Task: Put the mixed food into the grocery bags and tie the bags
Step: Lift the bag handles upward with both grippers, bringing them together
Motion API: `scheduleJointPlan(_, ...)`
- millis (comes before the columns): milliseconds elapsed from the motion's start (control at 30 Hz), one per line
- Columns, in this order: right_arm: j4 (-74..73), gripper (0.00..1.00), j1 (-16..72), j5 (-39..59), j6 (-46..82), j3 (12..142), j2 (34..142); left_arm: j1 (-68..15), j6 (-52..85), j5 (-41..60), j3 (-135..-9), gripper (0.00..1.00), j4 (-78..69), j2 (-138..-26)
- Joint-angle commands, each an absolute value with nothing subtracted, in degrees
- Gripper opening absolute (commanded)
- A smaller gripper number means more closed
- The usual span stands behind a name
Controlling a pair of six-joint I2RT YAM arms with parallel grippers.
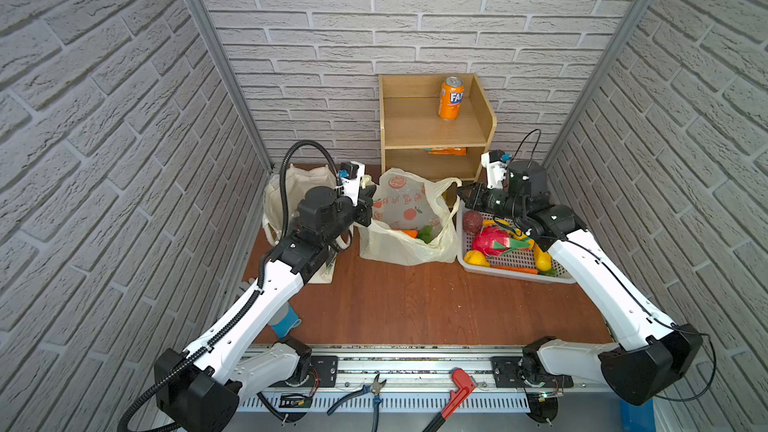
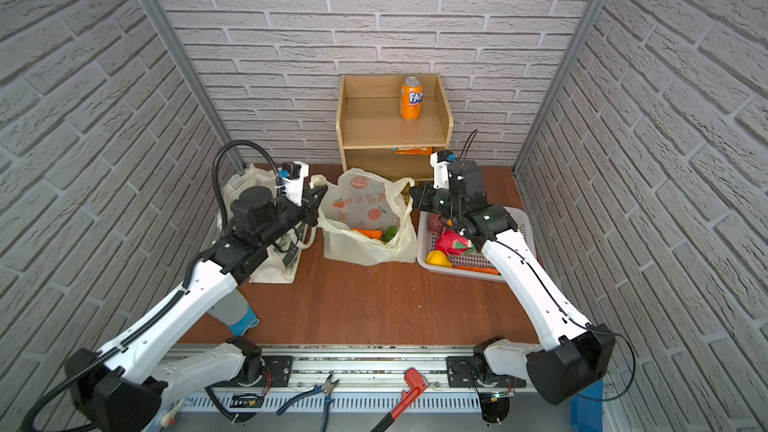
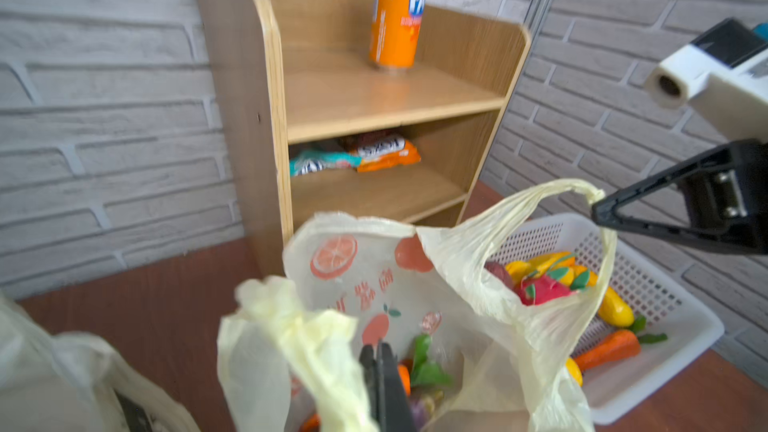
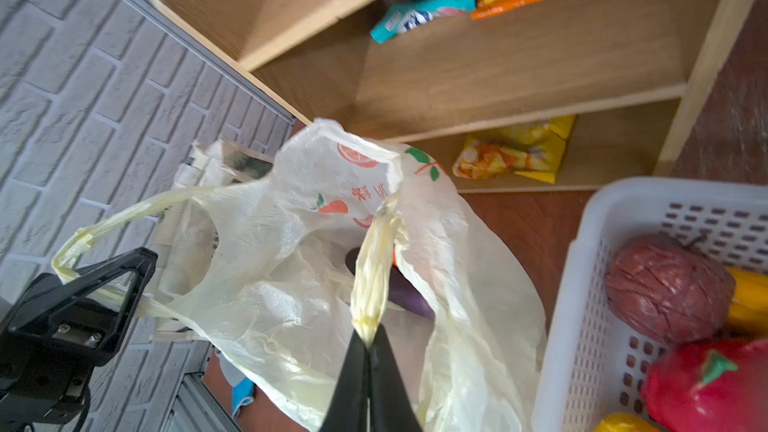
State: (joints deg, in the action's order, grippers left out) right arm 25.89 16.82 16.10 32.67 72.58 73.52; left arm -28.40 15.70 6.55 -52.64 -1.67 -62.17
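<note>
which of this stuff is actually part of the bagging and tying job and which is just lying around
Job: plastic carrier bag, handles pinched by left gripper and right gripper; canvas tote; orange soda can; snack packets; toy produce.
Lying about: pliers; red wrench. The white basket and wooden shelf only hold the food.

The left arm [image 1: 274, 284] hid most of the canvas tote [image 1: 309, 180] in both top views. The left wrist view blurred the orange can [image 3: 397, 14].
</note>
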Motion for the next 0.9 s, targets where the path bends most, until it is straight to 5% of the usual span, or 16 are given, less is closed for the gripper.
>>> scheduleJointPlan(0,21.06,0.05,15.83,18.55,32.33,72.51,74.28,-28.96,18.50,6.86,-50.21,0.00,-6.27,-61.43)
scheduleJointPlan(300,14.56,0.05,15.93,27.13,35.73,80.77,73.45,-29.78,16.71,7.12,-54.61,0.00,-4.40,-61.33)
scheduleJointPlan(700,18.48,0.08,15.89,21.21,28.90,73.22,71.50,-29.90,15.91,9.34,-57.03,0.00,-4.55,-63.28)
scheduleJointPlan(867,21.76,0.47,15.83,19.34,26.66,73.25,69.97,-29.96,15.78,10.96,-58.12,0.00,-3.77,-62.73)
